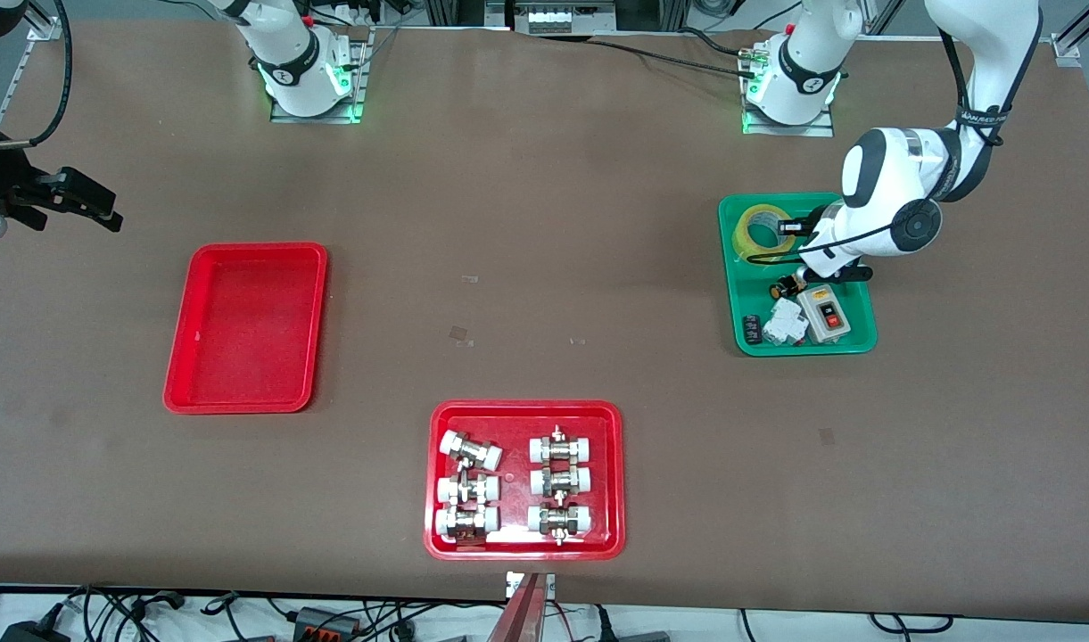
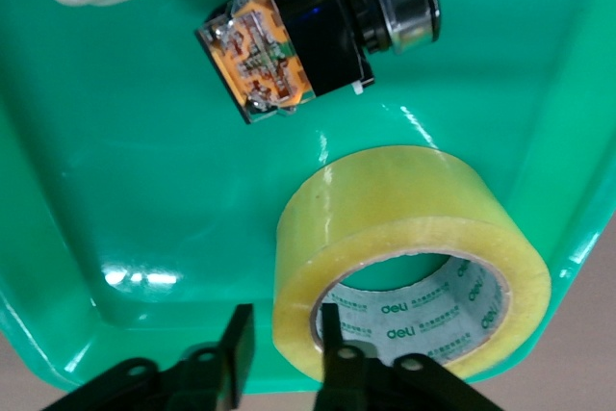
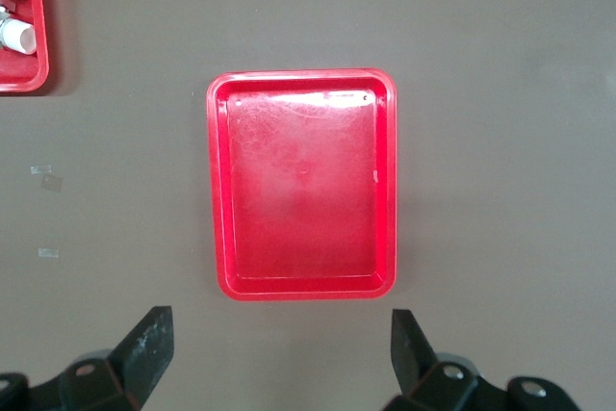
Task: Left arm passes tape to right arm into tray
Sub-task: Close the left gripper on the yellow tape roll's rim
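The yellow tape [image 1: 751, 234] lies flat in the green tray [image 1: 865, 343] at the left arm's end of the table. In the left wrist view the tape [image 2: 404, 199] shows its pale printed core. My left gripper [image 2: 284, 322] is open and straddles the roll's wall, one finger inside the core and one outside with a small gap; in the front view it [image 1: 789, 227] sits low over the tape. The plain red tray [image 1: 245, 325] lies empty toward the right arm's end. My right gripper [image 3: 279, 353] is open and empty, held high beside that tray [image 3: 303, 185].
The green tray also holds a black and orange push-button [image 2: 318, 40], a grey switch box [image 1: 829, 314] and a white breaker [image 1: 787, 323]. A red tray with white-capped metal fittings [image 1: 524, 408] lies near the front camera's edge of the table.
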`<state>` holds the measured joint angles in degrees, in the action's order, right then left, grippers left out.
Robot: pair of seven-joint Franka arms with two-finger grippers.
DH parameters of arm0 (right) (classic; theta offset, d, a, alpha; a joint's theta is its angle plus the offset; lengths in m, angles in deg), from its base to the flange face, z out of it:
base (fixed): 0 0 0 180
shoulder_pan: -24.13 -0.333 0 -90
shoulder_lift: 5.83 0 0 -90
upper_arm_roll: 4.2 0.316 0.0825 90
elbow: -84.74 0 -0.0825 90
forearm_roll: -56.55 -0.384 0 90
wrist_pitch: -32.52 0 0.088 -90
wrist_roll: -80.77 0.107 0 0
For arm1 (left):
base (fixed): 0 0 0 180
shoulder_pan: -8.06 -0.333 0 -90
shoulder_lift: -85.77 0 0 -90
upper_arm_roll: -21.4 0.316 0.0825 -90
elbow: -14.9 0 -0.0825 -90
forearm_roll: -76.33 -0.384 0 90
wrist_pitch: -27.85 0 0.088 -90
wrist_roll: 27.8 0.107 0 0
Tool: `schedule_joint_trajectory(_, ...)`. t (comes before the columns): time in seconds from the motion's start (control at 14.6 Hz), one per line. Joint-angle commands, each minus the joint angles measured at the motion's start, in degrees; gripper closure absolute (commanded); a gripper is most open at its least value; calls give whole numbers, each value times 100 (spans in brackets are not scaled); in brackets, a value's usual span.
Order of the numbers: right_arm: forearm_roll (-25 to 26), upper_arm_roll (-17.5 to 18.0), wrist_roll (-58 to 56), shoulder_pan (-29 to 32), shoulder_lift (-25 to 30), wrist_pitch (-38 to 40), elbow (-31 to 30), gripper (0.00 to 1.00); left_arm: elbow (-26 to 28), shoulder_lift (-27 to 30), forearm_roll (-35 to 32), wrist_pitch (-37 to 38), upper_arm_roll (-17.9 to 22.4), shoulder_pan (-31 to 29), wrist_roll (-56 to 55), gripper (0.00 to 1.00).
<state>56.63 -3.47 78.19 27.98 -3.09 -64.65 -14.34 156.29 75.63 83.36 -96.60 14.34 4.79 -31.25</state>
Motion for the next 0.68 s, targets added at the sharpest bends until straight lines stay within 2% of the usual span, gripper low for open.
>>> schedule_joint_trajectory(0.0,-43,33,3,64,-27,93,99,0,82,64,140,-71,-67,-60,11,90)
schedule_joint_trajectory(0.21,-43,33,3,64,-27,93,99,0,-6,116,140,-27,-85,-60,64,99)
schedule_joint_trajectory(0.34,-43,33,3,64,-27,101,99,0,-435,204,140,339,-85,-34,91,99)
schedule_joint_trajectory(0.41,-43,33,-6,55,-19,110,99,0,-785,222,140,716,-85,-16,73,99)
schedule_joint_trajectory(0.62,-43,33,-6,55,-10,119,99,0,-2278,144,210,2122,-111,63,-76,99)
